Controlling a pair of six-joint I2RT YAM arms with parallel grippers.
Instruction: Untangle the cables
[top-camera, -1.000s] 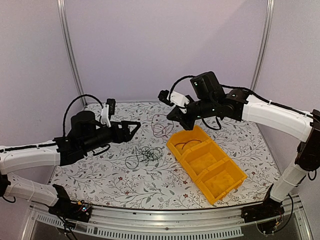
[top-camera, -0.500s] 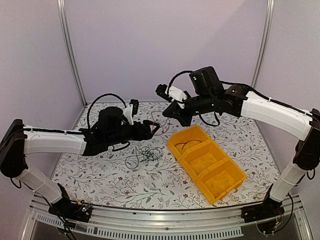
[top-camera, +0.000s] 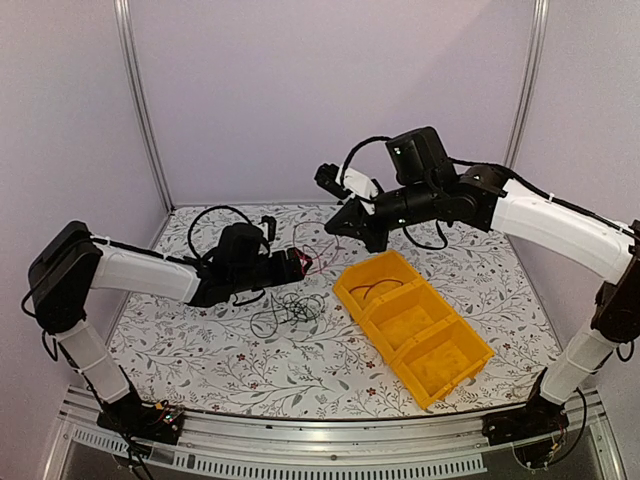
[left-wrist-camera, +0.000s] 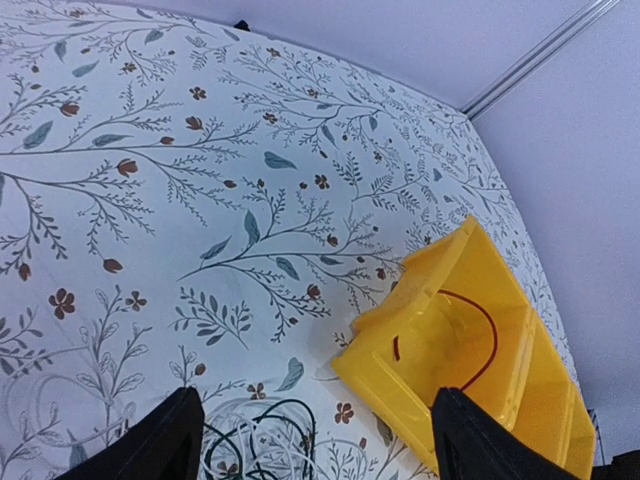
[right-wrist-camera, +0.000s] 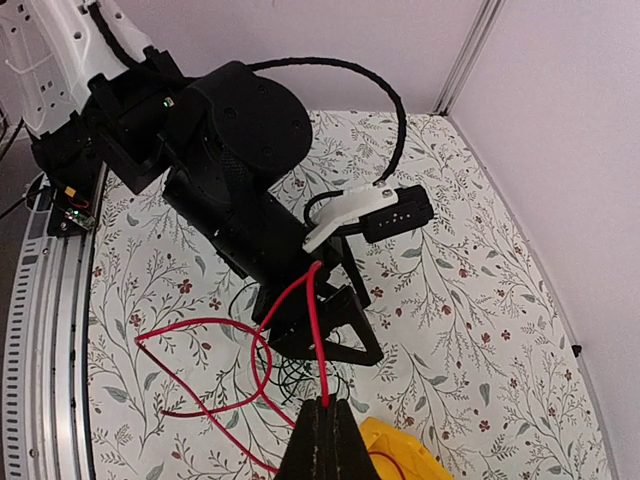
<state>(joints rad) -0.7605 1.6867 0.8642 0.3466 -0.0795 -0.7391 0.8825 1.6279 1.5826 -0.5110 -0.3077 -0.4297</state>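
Observation:
My right gripper (top-camera: 343, 222) is shut on a thin red cable (right-wrist-camera: 318, 330) and holds it above the table; the cable hangs in loops (right-wrist-camera: 200, 372) down to the floral surface. My left gripper (top-camera: 297, 262) is open, low over the table just left of the hanging red cable, which crosses in front of its fingers in the right wrist view. A tangle of black and white cables (top-camera: 290, 308) lies beneath it, and shows between the open fingers in the left wrist view (left-wrist-camera: 255, 437). In its own view the right gripper (right-wrist-camera: 325, 403) pinches the cable's upper end.
A yellow three-compartment bin (top-camera: 450, 365) stands right of the tangle, with another red cable (left-wrist-camera: 487, 320) curled in its far compartment. The bin's corner (right-wrist-camera: 400, 450) is just under my right gripper. Frame posts stand at the back corners.
My left arm has reached right, bringing its gripper from the left side up to the hanging red cable. My right gripper has lifted slightly with the cable.

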